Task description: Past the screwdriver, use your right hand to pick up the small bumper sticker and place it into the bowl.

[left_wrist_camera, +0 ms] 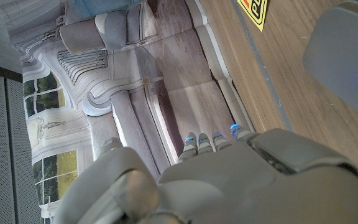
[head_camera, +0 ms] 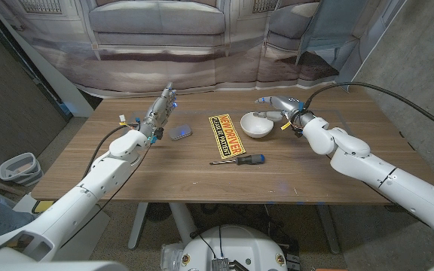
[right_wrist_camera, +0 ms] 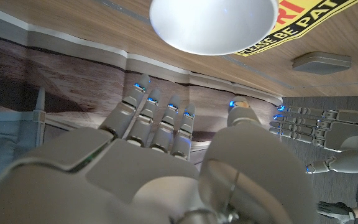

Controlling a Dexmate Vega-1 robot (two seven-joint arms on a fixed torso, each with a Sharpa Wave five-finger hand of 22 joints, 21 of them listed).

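The yellow-and-black bumper sticker (head_camera: pixel 225 135) lies on the table just past the screwdriver (head_camera: pixel 239 159), which has a black and blue handle. The white bowl (head_camera: pixel 257 124) stands right beside the sticker, on its right. My right hand (head_camera: pixel 277 108) hovers behind and to the right of the bowl, fingers spread, holding nothing. In the right wrist view my right hand (right_wrist_camera: pixel 160 155) reaches toward the bowl (right_wrist_camera: pixel 213 22), with the sticker (right_wrist_camera: pixel 303 25) beyond it. My left hand (head_camera: pixel 160 109) stands over the table, left of the sticker, fingers straight and empty.
A small grey flat object (head_camera: pixel 180 133) lies between my left hand and the sticker; it also shows in the left wrist view (left_wrist_camera: pixel 347 56) and the right wrist view (right_wrist_camera: pixel 321 61). A printed backdrop hangs behind the table's far edge.
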